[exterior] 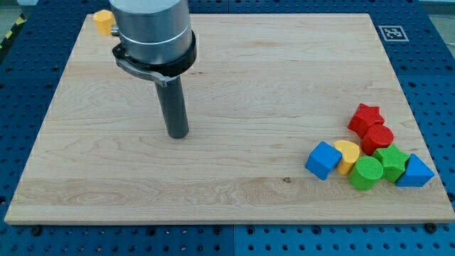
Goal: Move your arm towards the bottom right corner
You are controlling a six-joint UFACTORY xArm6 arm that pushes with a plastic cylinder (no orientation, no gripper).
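Observation:
My tip [178,135] rests on the wooden board [234,78], left of centre, far from every block. A cluster of blocks lies near the board's bottom right: a red star [365,116], a red cylinder [378,137], a blue cube [323,159], a yellow heart-like block [348,154], a green cylinder [367,173], a green block [391,162] and a blue triangle [415,171]. They touch one another. A yellow block [103,20] sits at the board's top left corner, partly hidden behind the arm.
The arm's grey cylinder body [153,32] covers part of the board's top left. A black-and-white marker tag [392,33] lies off the board at the top right. A blue perforated table [28,85] surrounds the board.

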